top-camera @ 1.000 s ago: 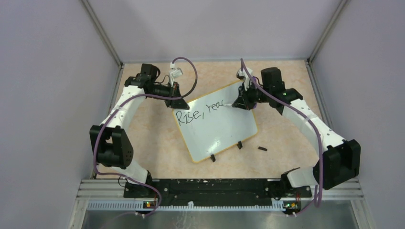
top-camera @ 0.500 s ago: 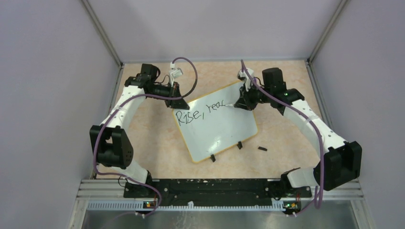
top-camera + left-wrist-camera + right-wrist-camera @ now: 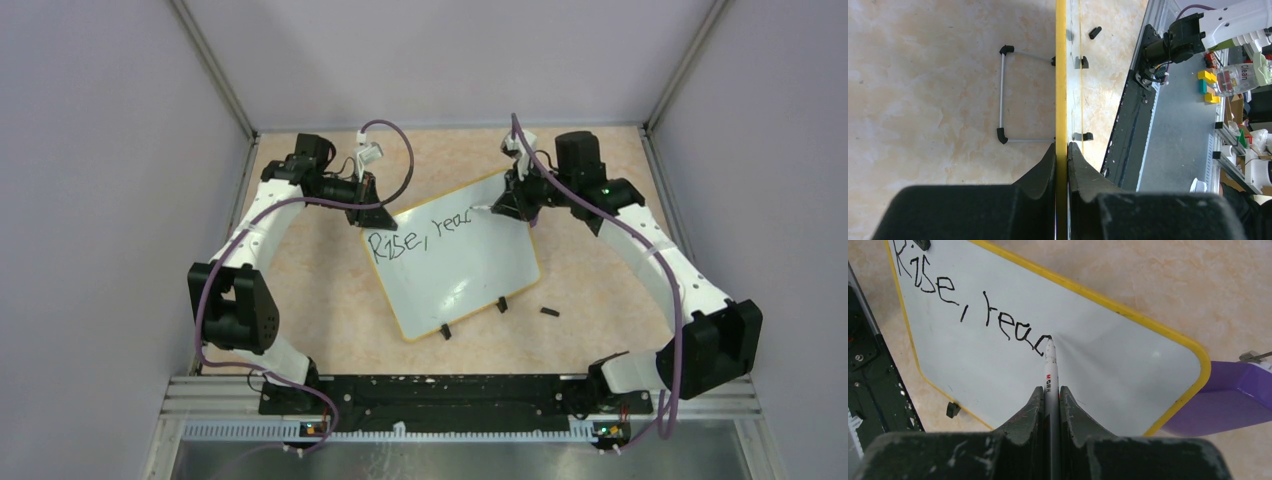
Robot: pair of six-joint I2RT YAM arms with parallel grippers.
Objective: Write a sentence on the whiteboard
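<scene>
The whiteboard [image 3: 460,275] lies tilted in the middle of the table, yellow-rimmed. Black marker writing [image 3: 418,233] on it reads "Rise, reac" along its upper part; it also shows in the right wrist view [image 3: 973,307]. My right gripper [image 3: 1050,390] is shut on a white marker pen [image 3: 1050,367], whose tip is lifted just off the board [image 3: 1118,365] by the last letter. In the top view that gripper [image 3: 505,205] is at the board's far right corner. My left gripper [image 3: 1061,146] is shut on the board's yellow edge [image 3: 1061,75], at its far left corner [image 3: 372,212].
A purple wedge block [image 3: 1228,400] sits under the board's far right corner. A small black marker cap [image 3: 548,312] lies on the table right of the board's near edge. Two black clip feet [image 3: 446,331] stick out there. A wire stand [image 3: 1003,95] shows behind the board.
My right arm has shifted slightly toward the far side, and the pen tip has moved a little up the board past the last letter. The left arm and the board have not moved.
</scene>
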